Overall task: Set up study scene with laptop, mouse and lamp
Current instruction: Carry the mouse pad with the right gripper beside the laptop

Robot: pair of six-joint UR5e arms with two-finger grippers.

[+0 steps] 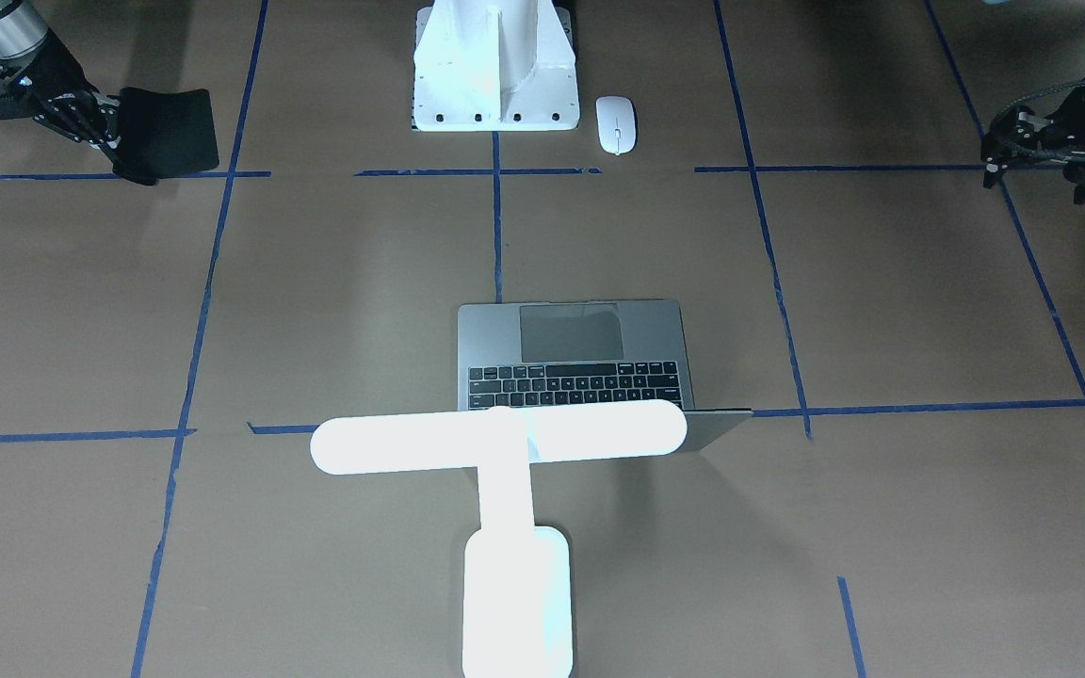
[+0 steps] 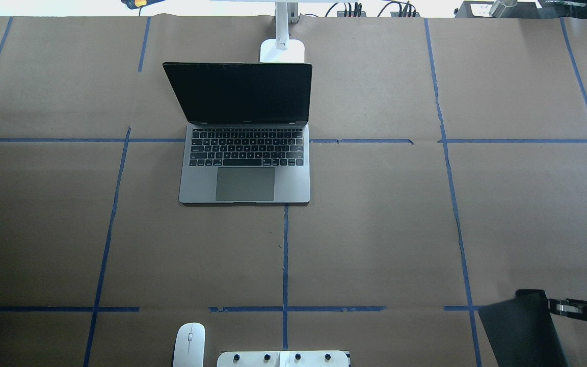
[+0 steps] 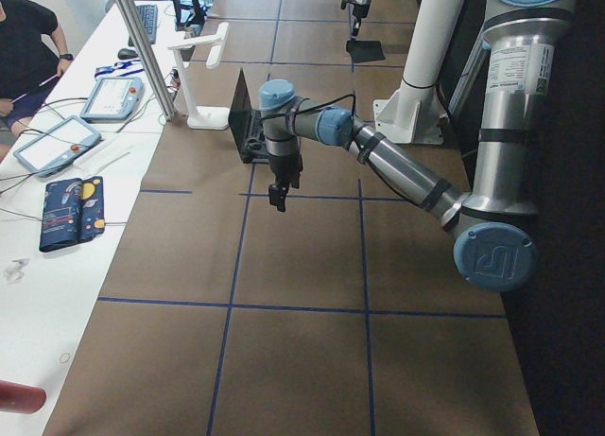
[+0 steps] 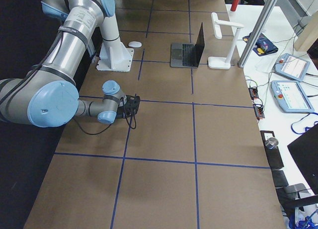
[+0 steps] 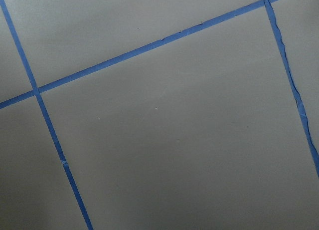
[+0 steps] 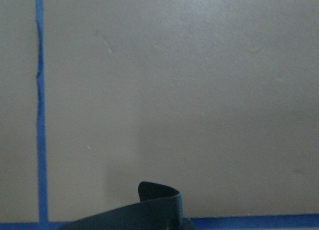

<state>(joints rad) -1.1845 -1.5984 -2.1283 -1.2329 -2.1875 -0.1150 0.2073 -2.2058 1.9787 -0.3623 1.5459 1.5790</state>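
The laptop (image 2: 245, 173) stands open at the table's far middle, its screen dark and its keyboard (image 1: 575, 381) towards the robot. The glowing white lamp (image 1: 505, 443) stands just behind it; its base (image 2: 282, 51) shows past the lid. The white mouse (image 1: 616, 123) lies beside the robot's pedestal, on the robot's left (image 2: 189, 344). My right gripper (image 1: 114, 127) is shut on the edge of a black mouse pad (image 1: 166, 132) at the near right of the table (image 2: 517, 331). My left gripper (image 1: 999, 160) hovers over bare table at the left; it is open.
The white flared pedestal (image 1: 493, 66) with bolt holes stands at the robot's base. Blue tape lines (image 2: 285, 255) divide the brown table into squares. A side bench with tablets (image 3: 57, 143) and a seated person (image 3: 24, 39) lies beyond the far edge.
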